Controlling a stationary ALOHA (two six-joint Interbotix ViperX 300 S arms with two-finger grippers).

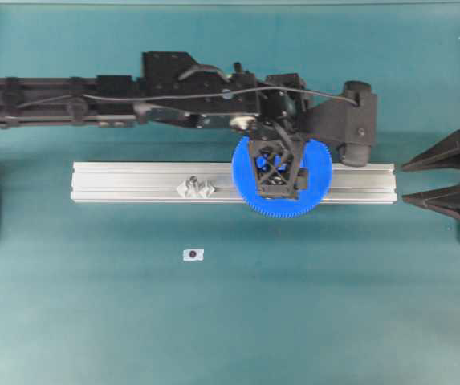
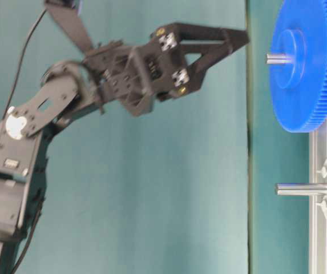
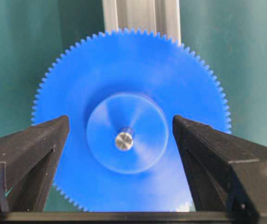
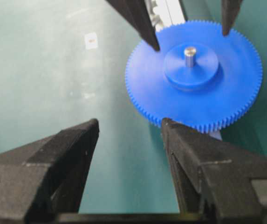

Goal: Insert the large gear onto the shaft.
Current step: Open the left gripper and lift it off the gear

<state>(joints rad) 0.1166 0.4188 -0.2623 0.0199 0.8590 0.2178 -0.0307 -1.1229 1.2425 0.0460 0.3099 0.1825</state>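
Left gripper (image 1: 276, 172) open in the overhead view, hovering right of centre over the large gear (image 1: 319, 180), fingers spread to either side of the hub and holding nothing. Gear lying flat across the aluminium rail (image 1: 133, 181), a horizontal bar through the middle of the frame. Second pin in a clear mount (image 1: 195, 188) on the rail, left of the gear and well apart from it. Small white tag (image 1: 193, 254) on the teal table (image 1: 334, 305), lower centre. Right gripper (image 1: 442, 176) at the far right edge, parked clear of the rail.

Table-level view, turned sideways: left gripper (image 2: 240, 40) in the upper middle, apart from the gear (image 2: 306, 85) at upper right. Shaft (image 2: 277, 57) poking out of the hub toward the gripper. Bare second pin (image 2: 303, 189) lower right, on the rail (image 2: 323, 240).

Left wrist view: gear (image 3: 124, 65) filling the centre, shaft (image 3: 124, 140) tip through the centre hole, black fingers (image 3: 35, 154) at lower left and lower right, wide of the hub and not touching it.

Right wrist view: right gripper (image 4: 128, 135) spread open and empty along the bottom edge. Gear (image 4: 226, 98) at upper right, seated on the shaft (image 4: 189, 55), with the left gripper's fingertips (image 4: 147, 32) just above it.
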